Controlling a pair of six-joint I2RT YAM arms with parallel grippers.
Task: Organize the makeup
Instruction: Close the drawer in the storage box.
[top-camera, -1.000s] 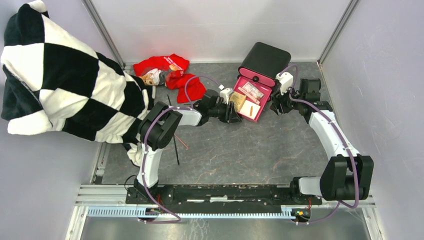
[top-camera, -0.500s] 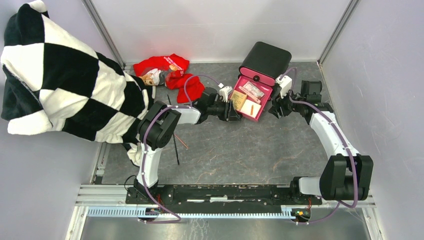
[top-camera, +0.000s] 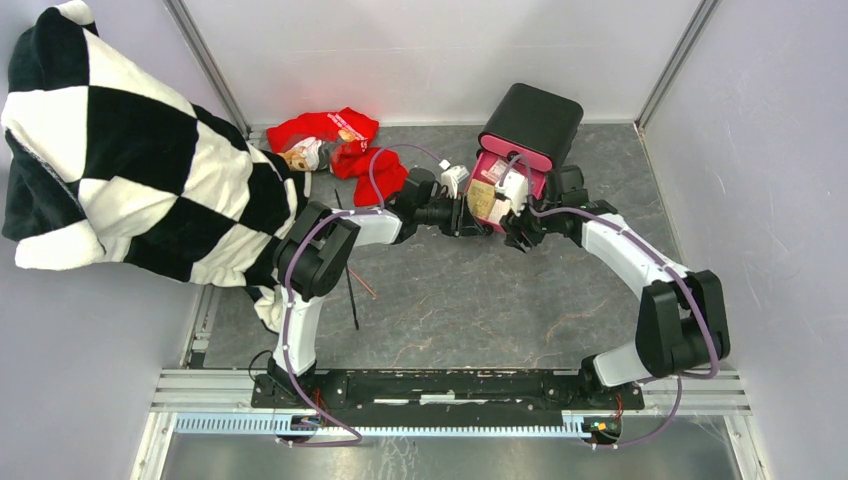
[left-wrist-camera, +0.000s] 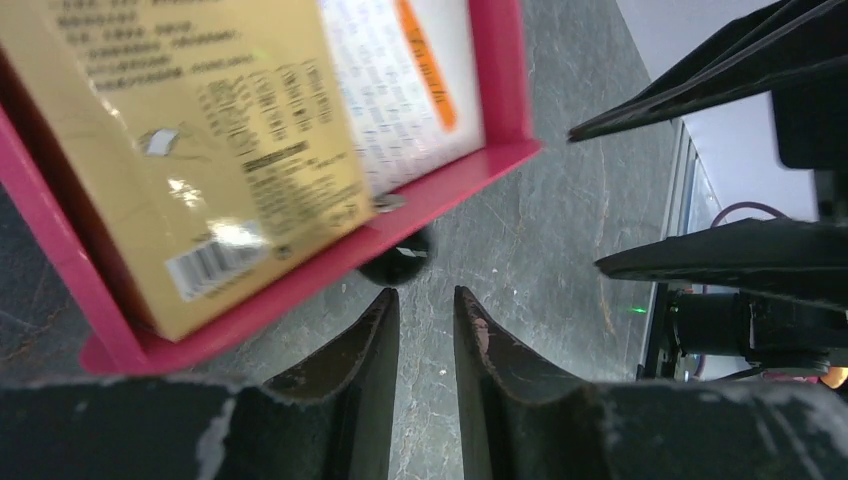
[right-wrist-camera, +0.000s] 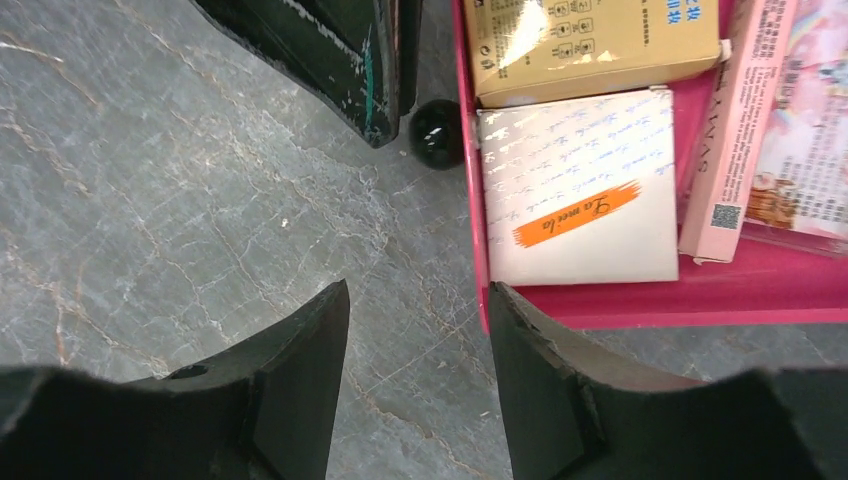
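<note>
We count two grippers, both at the front of one pink drawer (right-wrist-camera: 600, 300) pulled out of a black box (top-camera: 530, 118).

The left gripper (left-wrist-camera: 422, 300) has its two fingers (left-wrist-camera: 370, 340) close together with a thin gap between them, and nothing sits in that gap. One black knob (left-wrist-camera: 398, 265) on the drawer's front wall lies just ahead of the fingertips, apart from them.

The right gripper (right-wrist-camera: 415, 295) has its fingers (right-wrist-camera: 300, 370) well apart and empty. The drawer's near corner lies just ahead of its right fingertip, and bare table (right-wrist-camera: 150, 150) shows between the fingers.

There are four pieces of makeup in the drawer:
- One gold box (right-wrist-camera: 590, 40) lies farthest from the right fingers, and its far end is cut off.
- One white card (right-wrist-camera: 575, 190) with an orange stripe lies just past the right finger.
- One long pink box (right-wrist-camera: 730, 150) lies beside the card.
- One pictured packet (right-wrist-camera: 810, 130) runs out of the frame.

In the left wrist view the print on the gold box is blurred. Dark fingers of the other arm fill the right side of that view. In the right wrist view a left finger stands just beside the knob, ahead of the open gap.

Two pencils lie well behind both grippers, by the left arm's elbow: one black pencil (top-camera: 352, 295) and one brown pencil (top-camera: 365, 285), both thin and hard to read.

Off to the left of the left fingers lies one red cloth (top-camera: 330, 130), with small pale things on it that we cannot make out. One checkered blanket (top-camera: 110, 150) hangs over the left wall.
</note>
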